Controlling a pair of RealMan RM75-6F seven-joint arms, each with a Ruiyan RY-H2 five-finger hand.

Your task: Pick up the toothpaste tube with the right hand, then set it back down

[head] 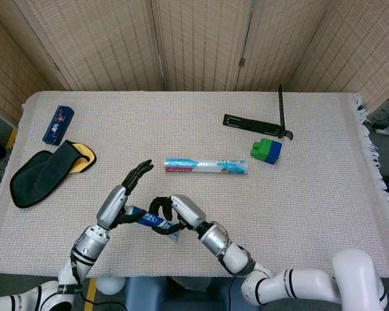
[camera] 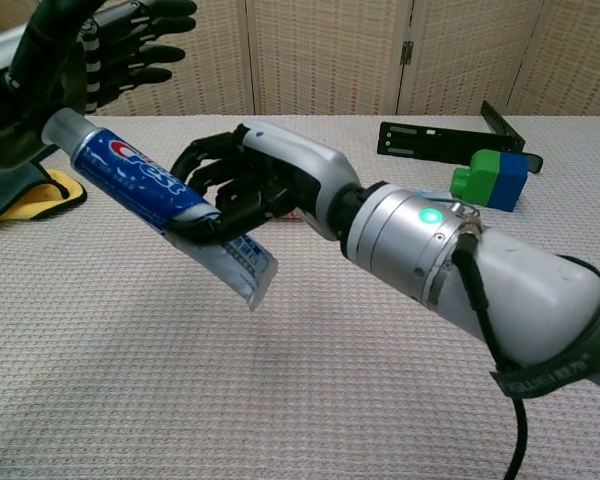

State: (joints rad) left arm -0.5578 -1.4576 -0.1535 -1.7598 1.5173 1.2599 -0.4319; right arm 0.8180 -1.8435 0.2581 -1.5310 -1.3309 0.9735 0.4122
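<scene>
Woven beige table cloth (head: 311, 194) lay before wicker screens. The right hand (camera: 245, 185) grasped the toothpaste tube (camera: 150, 200) above the cloth. The left hand (camera: 100, 50) was released, fingers spread, just beside the cap end

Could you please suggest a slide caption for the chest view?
Right hand holds a Crest toothpaste tube above the table, cap end beside the raised left hand.

toothpaste tube (camera: 140, 183) | brand "Crest" on blue body; other print illegible
</scene>
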